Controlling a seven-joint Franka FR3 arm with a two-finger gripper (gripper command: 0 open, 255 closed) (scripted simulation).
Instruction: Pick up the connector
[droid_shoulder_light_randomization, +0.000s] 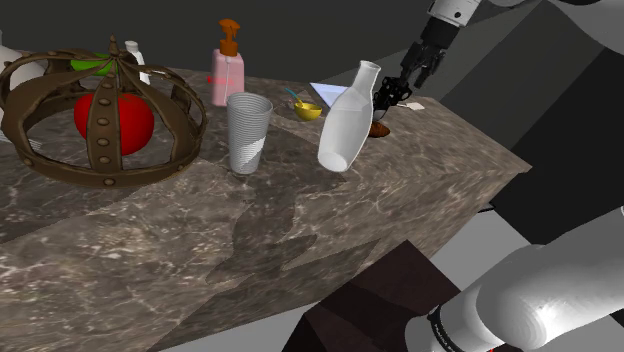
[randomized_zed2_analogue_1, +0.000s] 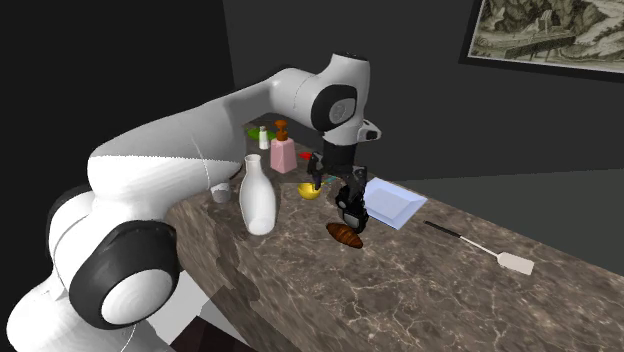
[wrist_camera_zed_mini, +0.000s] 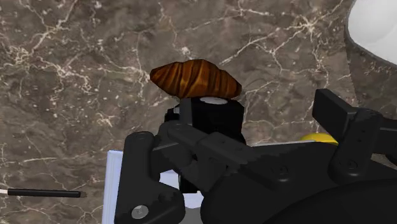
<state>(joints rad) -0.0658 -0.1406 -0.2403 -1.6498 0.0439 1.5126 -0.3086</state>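
The connector (wrist_camera_zed_mini: 210, 118), a black blocky part with a pale end face, sits between my spread black fingers (wrist_camera_zed_mini: 143, 181) in the wrist view. My gripper (wrist_camera_zed_mini: 245, 153) is not yet shut on it. In the second exterior view the connector (randomized_zed2_analogue_1: 350, 212) rests under the gripper (randomized_zed2_analogue_1: 338, 185), on the marble counter (randomized_zed2_analogue_1: 420, 290) and just beside a brown croissant (randomized_zed2_analogue_1: 345, 235). From the shoulder view the gripper (droid_shoulder_light_randomization: 398, 92) and the dark connector (droid_shoulder_light_randomization: 386, 98) are at the counter's far end, partly hidden behind a white vase (droid_shoulder_light_randomization: 345, 125).
The croissant (wrist_camera_zed_mini: 196, 77) lies right beside the connector. Close by are a pale blue box (randomized_zed2_analogue_1: 390, 203), a yellow bowl (randomized_zed2_analogue_1: 311, 190), a pink soap dispenser (droid_shoulder_light_randomization: 227, 75) and a spatula (randomized_zed2_analogue_1: 480, 245). A ribbed cup (droid_shoulder_light_randomization: 247, 130) and a brown crown (droid_shoulder_light_randomization: 100, 120) stand nearer.
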